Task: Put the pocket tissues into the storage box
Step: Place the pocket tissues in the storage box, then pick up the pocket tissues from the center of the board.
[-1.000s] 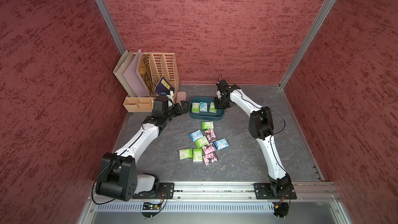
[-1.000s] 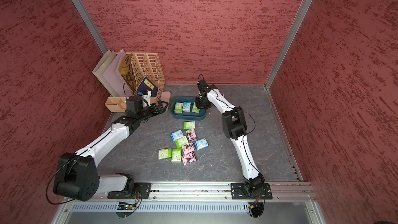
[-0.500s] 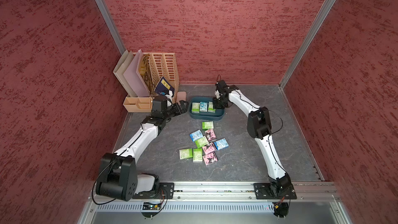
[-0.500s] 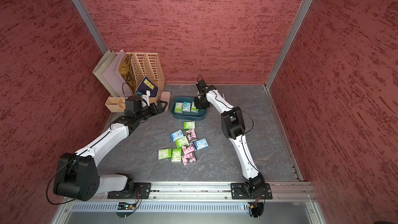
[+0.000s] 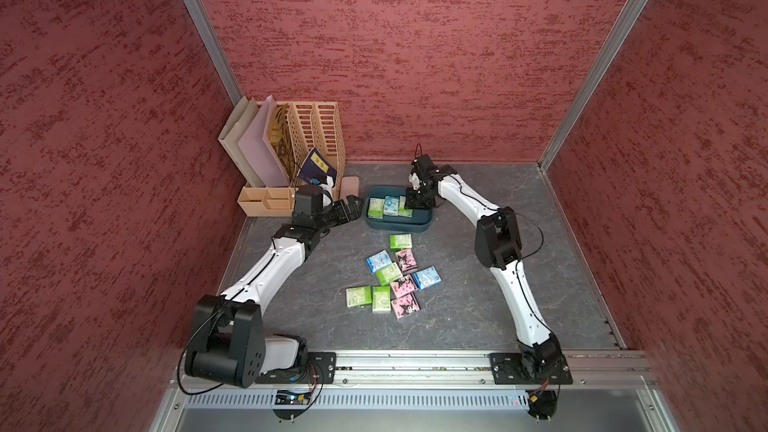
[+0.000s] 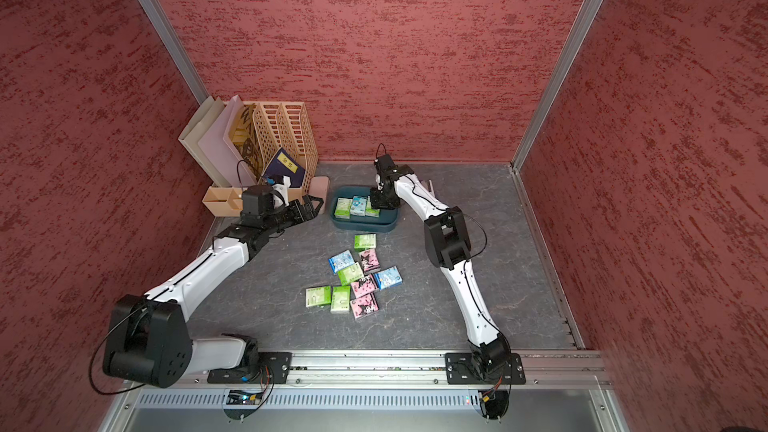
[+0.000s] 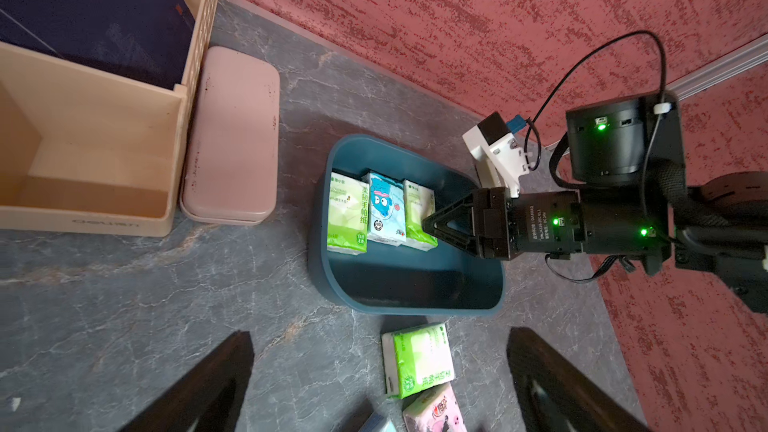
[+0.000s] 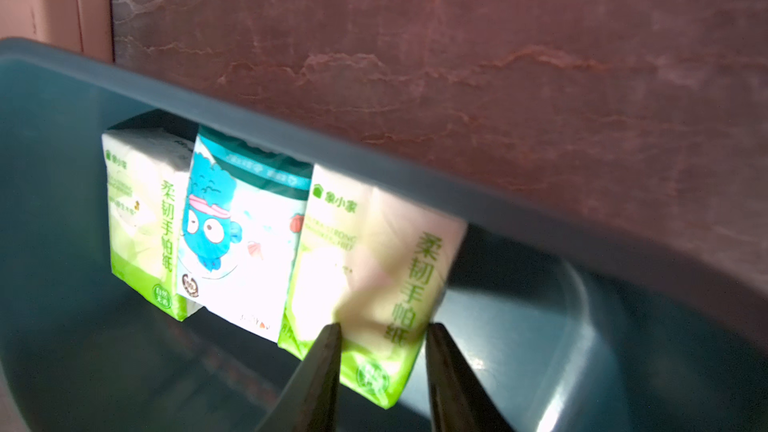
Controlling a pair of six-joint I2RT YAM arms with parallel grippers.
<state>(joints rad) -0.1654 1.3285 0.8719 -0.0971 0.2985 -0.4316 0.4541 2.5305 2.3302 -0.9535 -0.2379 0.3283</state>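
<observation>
The floor (image 5: 478, 317) is a dark grey slab veined like marble. Rough red walls (image 5: 374, 56) close it in on three sides, with aluminium posts (image 5: 199, 22) in the corners and a metal rail (image 5: 415, 361) carrying both arm bases.

The storage box (image 5: 399, 223) (image 7: 407, 284) sits on the floor near the back wall. Three pocket tissues stand side by side inside it, in the half nearer that wall: a green packet (image 7: 347, 214), a blue packet (image 7: 386, 209) and a second green packet (image 8: 374, 268). Nine loose packets (image 5: 389, 273) lie in a cluster on the rail side of the box, the nearest just beside its rim. A pink case (image 7: 232, 135) lies beside the box, between it and a beige organiser (image 7: 83, 151).

The green wrappers carry 柔韧手帕纸 down one edge, and in the right wrist view part of an English line with "STRONG". The blue one shows a wide-eyed cartoon figure. "DAMIAO" reads along the right gripper's body in the left wrist view. The raised lettering on the organiser is too blurred to read.

The left gripper (image 5: 352, 206) hangs just outside the box with its jaws spread wide and nothing between them. The right gripper (image 8: 382, 326) reaches into the box, its tips a narrow gap apart at the second green packet. I cannot tell whether they pinch it.
</observation>
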